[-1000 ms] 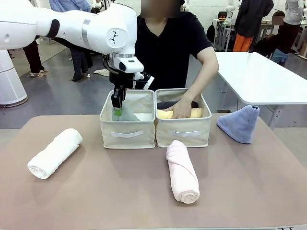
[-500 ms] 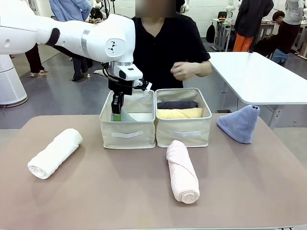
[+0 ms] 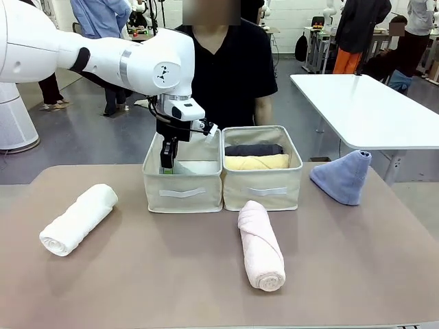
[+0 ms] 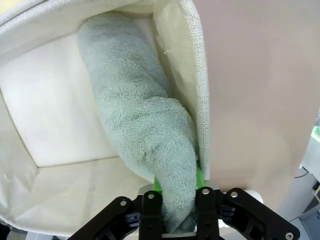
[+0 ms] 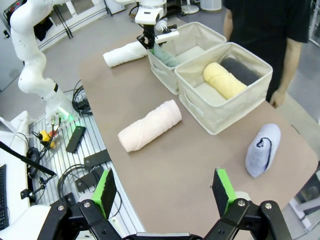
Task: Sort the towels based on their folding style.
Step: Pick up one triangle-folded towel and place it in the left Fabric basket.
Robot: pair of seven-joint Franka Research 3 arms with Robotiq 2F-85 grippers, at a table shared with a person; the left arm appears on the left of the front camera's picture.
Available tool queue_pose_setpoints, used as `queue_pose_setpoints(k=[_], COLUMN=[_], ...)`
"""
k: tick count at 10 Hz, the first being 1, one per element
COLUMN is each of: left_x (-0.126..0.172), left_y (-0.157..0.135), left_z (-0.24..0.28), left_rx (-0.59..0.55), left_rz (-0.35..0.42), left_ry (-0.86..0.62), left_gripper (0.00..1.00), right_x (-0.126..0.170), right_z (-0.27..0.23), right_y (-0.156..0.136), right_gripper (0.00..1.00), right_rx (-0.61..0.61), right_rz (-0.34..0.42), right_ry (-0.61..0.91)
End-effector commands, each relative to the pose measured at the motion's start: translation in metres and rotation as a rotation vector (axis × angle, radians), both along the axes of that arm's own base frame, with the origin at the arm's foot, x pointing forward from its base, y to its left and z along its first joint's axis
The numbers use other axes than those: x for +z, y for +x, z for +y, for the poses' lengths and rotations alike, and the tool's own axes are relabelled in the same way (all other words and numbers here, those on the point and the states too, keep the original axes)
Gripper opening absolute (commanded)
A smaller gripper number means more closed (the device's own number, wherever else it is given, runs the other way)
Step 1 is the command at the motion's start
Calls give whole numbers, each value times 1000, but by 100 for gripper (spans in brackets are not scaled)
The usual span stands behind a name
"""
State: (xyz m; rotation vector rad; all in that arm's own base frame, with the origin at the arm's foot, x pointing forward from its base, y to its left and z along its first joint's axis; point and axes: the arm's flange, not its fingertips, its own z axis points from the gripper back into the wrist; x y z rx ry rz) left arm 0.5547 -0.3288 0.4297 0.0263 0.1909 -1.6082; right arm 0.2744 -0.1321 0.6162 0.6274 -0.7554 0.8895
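My left gripper reaches down into the left beige bin. In the left wrist view its narrow-set fingers pinch the tip of the pale mint towel, which lies along the bin's wall. The right bin holds a yellow roll and a dark grey roll. A white roll lies at the table's left, a pink roll in front of the bins, and a periwinkle-blue cone at the right. My right gripper hangs open high above the table, holding nothing.
A person in a black shirt stands right behind the bins, hands off the table. A white table stands at the back right. Bare tabletop lies between the white and pink rolls.
The person's hand has come out of the right bin and dropped away. My left gripper has stayed in the left bin, lowered slightly, with the mint towel lower in the bin.
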Motion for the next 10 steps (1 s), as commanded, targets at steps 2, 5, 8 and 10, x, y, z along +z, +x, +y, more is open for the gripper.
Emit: queue_pose_setpoints(k=[2,5,8,10], left_x=[-6,-3,1,4], left_y=[-4,-3,-1,0], left_z=[1,3,5,6], left_rx=[2,9,18,21], left_rz=[8,2,-7,-11], left_ry=[-23,-28,-36,-41], left_gripper=[100,100,100,100], right_x=[-1,-1,-1,-1], right_z=[1,1,1,1], right_y=[0,0,0,0], right_gripper=[100,100,100,100], right_rx=[11,11,11,11], right_rz=[-10,-10,-10,-10], right_ry=[12,12,12,12])
